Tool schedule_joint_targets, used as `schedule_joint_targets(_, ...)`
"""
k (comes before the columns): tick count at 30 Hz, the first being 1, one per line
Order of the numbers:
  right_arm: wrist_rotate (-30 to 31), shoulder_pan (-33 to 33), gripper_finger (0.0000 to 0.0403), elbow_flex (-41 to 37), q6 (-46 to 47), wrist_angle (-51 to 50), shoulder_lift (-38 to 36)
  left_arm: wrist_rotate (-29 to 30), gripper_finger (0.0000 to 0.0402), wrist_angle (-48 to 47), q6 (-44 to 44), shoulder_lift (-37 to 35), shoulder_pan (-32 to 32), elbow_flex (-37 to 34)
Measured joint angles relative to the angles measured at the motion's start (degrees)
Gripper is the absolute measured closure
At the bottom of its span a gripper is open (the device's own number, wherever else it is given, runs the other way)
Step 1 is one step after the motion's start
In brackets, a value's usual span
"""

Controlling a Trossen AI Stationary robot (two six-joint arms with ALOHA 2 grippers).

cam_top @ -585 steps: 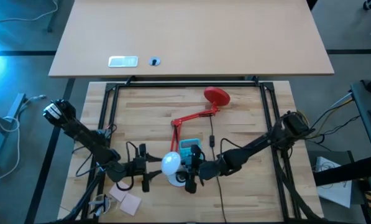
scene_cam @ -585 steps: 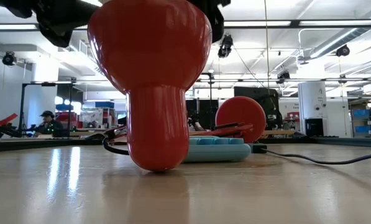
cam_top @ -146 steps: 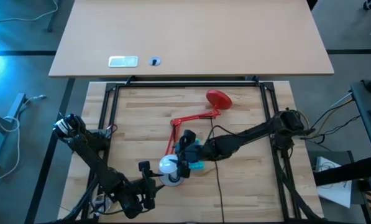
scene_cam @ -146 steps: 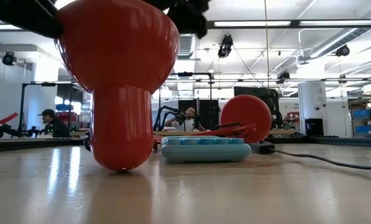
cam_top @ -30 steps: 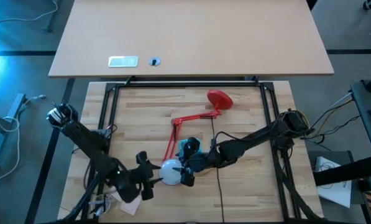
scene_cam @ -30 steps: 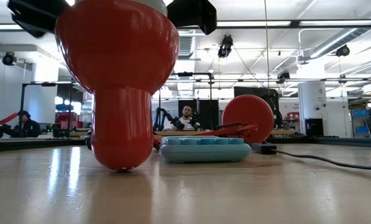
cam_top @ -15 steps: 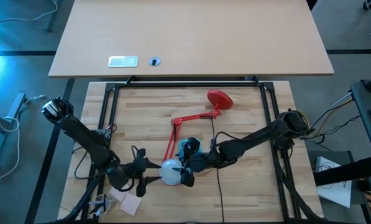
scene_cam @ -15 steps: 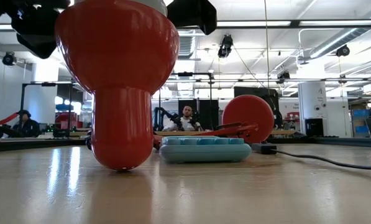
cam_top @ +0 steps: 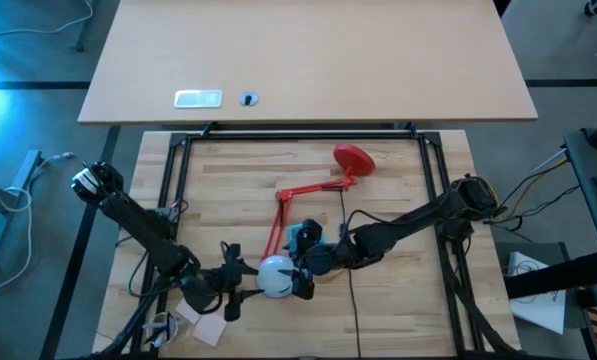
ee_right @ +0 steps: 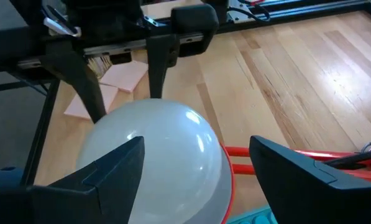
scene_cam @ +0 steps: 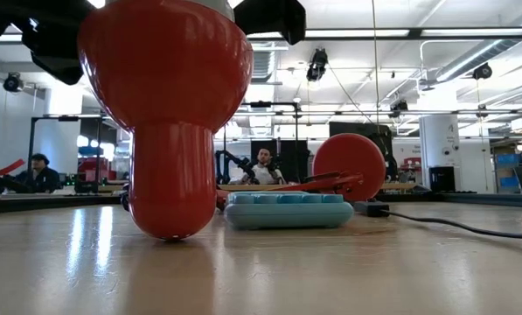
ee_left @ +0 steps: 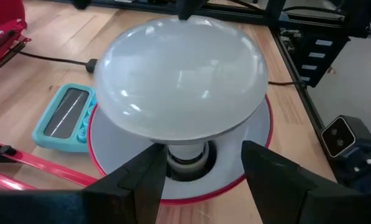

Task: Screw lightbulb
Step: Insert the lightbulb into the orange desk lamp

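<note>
The white lightbulb (cam_top: 273,274) stands dome up in the red lamp's upturned shade (scene_cam: 164,114), its neck (ee_left: 186,155) down in the shade's white inside. The shade rests on the table by its narrow back end (scene_cam: 171,229). My left gripper (ee_left: 204,180) is open at the bulb's left, one finger on each side of the neck under the dome. My right gripper (cam_top: 300,282) is open at the bulb's right, its fingers (ee_right: 291,174) wide apart on either side of bulb and shade. My left gripper comes level from the table's left with its fingers (ee_left: 149,180) beside the bulb's neck; I cannot tell whether they touch it. My right gripper comes level from the right around the bulb's dome; I cannot tell whether it touches the dome.
The lamp's red jointed arm (cam_top: 303,192) runs back to its round base (cam_top: 350,157). A teal device (cam_top: 306,238) lies just behind the shade, with a black cable (cam_top: 346,225) beside it. Pink paper pads (cam_top: 203,320) lie near the front left.
My left gripper has swung from the near left of the bulb toward the far edge, and now comes at the bulb level from the left. The bulb, the shade and my right gripper have shifted a little.
</note>
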State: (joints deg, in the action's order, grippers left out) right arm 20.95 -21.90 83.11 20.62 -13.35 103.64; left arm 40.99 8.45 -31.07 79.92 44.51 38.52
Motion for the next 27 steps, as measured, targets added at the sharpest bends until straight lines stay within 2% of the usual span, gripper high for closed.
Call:
schedule_joint_targets(5, 0.0, -0.5, 0.0116, 0.0, -1.4, -1.2, -3.3, 0.0, 0.0203, -0.4, 0.0, 0.0, 0.0, 0.0)
schedule_joint_targets(8, 0.6, -0.5, 0.0118, 0.1, -1.5, -5.9, -5.9, 0.0, 0.0203, -0.4, -0.1, 0.0, 0.0, 0.0)
schedule_joint_targets(14, 9.0, -0.3, 0.0117, 0.1, 1.6, -18.9, -6.6, 0.0, 0.0203, -0.6, 0.0, -0.1, 0.0, 0.0)
schedule_joint_targets(21, 7.0, -0.2, 0.0127, 0.0, 1.9, -15.0, -0.6, 0.0, 0.0203, -0.8, 0.0, -0.1, 0.0, 0.0)
schedule_joint_targets(27, 6.2, -0.4, 0.0125, 0.0, 2.3, -14.1, 0.0, 0.6, 0.0203, -2.1, -1.8, -0.3, -0.2, 0.0)
